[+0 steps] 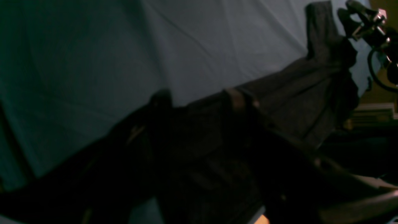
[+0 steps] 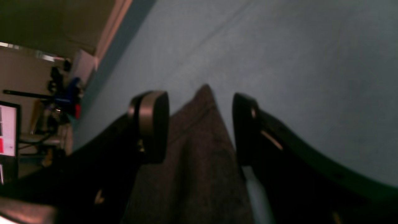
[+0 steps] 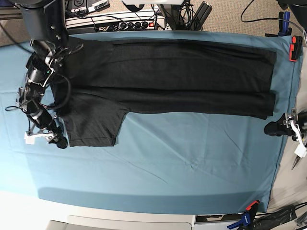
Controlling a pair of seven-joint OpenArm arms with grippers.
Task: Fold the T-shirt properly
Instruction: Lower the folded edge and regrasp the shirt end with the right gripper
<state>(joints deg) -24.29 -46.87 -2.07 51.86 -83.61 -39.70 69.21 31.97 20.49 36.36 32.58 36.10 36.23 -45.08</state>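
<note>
— Jaws first: how do they stand on the right gripper (image 2: 200, 124)?

— Wide apart. In the right wrist view its two fingers (image 2: 152, 121) flank a pointed corner of the T-shirt (image 2: 199, 161). The black cloth lies between them, and I see no pinch on it.

— And the left gripper (image 1: 200, 99)?

— Also parted, as far as the dark left wrist view lets me judge. Two fingertips show with a gap between them. Whether any cloth sits in that gap I cannot tell. From the base view it hangs just beside the shirt's near corner on that view's right, over the teal cloth's edge.

— Where does the shirt lie?

— Flat on the teal table cloth (image 3: 168, 167), plain side up, in the far half of the table. A blue and orange clamp (image 3: 249, 208) bites the cloth's near edge. Nearest on the shirt is one sleeve (image 3: 93, 124), jutting toward the camera at the base view's left. The right gripper is at the sleeve's outer near corner.

— And farther back?

— The body runs as a long dark band across the table with a lengthwise crease along it. A red clamp (image 3: 292, 48) grips the cloth at the far right. Beyond the far edge sits a power strip (image 3: 129, 24) among cables.
</note>
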